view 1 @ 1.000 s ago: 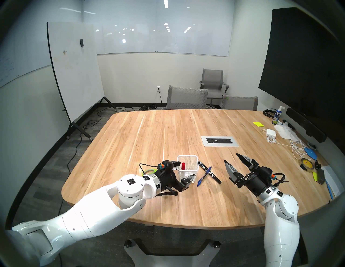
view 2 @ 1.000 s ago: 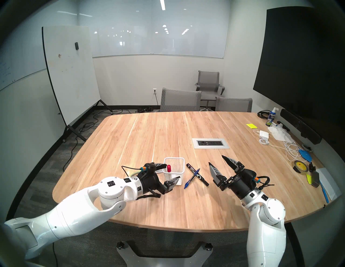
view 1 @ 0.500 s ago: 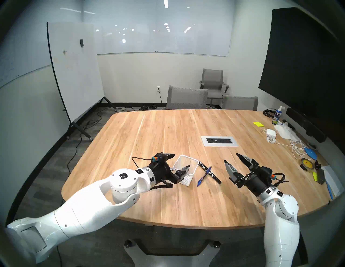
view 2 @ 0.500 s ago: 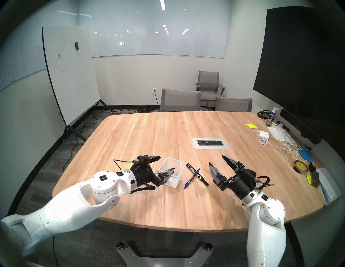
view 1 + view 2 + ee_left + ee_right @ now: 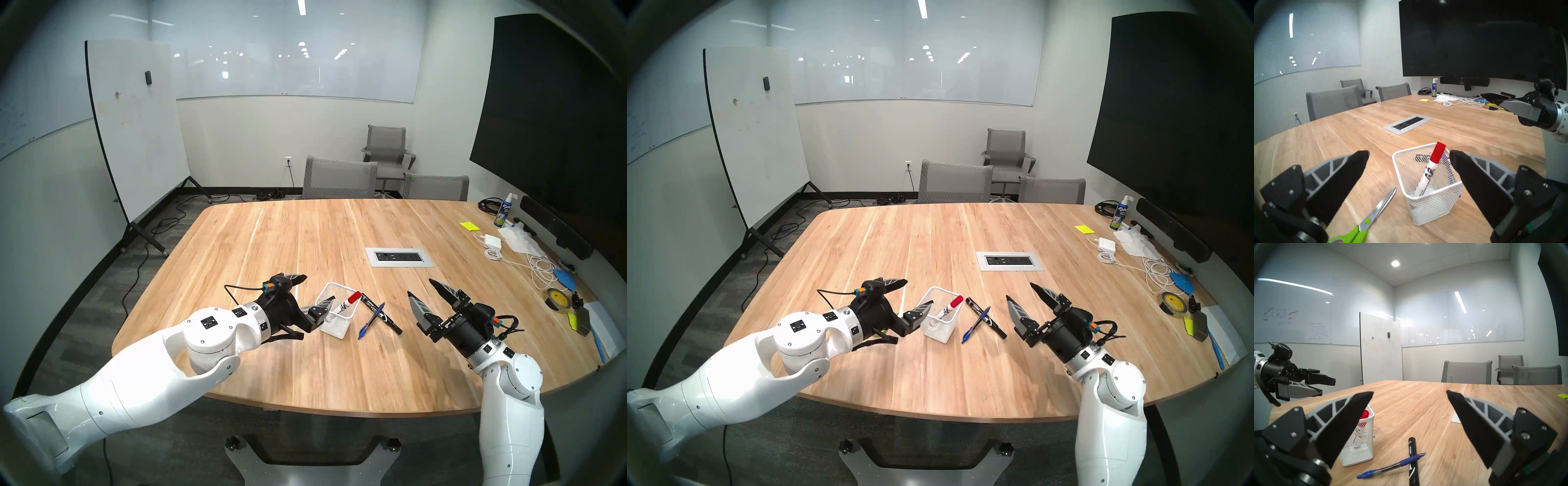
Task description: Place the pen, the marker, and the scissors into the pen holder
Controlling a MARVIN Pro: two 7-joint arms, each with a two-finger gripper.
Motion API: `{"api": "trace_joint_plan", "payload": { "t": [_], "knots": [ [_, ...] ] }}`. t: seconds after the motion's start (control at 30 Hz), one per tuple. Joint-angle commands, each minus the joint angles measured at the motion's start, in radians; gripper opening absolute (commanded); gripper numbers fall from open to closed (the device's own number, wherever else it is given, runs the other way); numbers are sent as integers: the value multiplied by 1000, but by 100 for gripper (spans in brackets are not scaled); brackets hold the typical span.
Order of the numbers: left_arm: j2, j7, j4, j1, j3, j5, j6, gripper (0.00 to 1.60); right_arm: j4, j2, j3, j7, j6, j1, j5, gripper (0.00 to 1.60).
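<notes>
**Risk figure: a light mesh holder between two empty grippers, three items not yet stowed.**

On the wooden table [image 5: 339, 359] the left gripper [image 5: 314, 288] hovers with jaws spread wide and nothing held, its near finger close beside the pen holder [image 5: 336, 327]; the right gripper [image 5: 425, 292] is likewise wide open and empty, well apart to the right. The holder stands upright, with a red-capped marker [image 5: 1432, 169] propped inside, but a brush from that finger would probably tip or slide it. The scissors [image 5: 1371, 217] lie flat just left of the holder; long and top-heavy, they could topple the cup once inserted. The pen [image 5: 371, 320] lies crossed over the black marker [image 5: 380, 314], touching it, so grasping either likely drags the other.
</notes>
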State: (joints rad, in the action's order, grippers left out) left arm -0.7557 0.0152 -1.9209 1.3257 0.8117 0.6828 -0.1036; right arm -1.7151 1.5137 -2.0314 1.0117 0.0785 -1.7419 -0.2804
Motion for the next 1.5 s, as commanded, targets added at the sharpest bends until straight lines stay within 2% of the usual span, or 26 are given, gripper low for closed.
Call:
{"api": "trace_joint_plan", "payload": {
  "t": [0.0,0.47,0.7,0.93,1.2,1.3,1.47],
  "knots": [
    [69,23,-71,31,48,8,36,160,-17,1,2,0,-2,9,-4,160],
    [211,31,-102,121,112,52,106,160,-17,3,1,2,-2,10,-2,160],
    [270,-7,-87,142,135,100,120,160,-17,4,0,2,-2,10,-2,160],
    [328,-58,-103,143,153,146,89,160,-17,5,-1,3,-3,11,-1,160],
    [384,-59,-144,143,148,128,15,160,-17,6,-2,4,-3,11,0,160],
    [380,-59,-149,135,133,105,-24,160,-18,6,-2,4,-3,11,0,160],
    [336,-69,-118,113,110,79,-74,160,-18,7,-2,5,-4,12,1,160]
  ]
}}
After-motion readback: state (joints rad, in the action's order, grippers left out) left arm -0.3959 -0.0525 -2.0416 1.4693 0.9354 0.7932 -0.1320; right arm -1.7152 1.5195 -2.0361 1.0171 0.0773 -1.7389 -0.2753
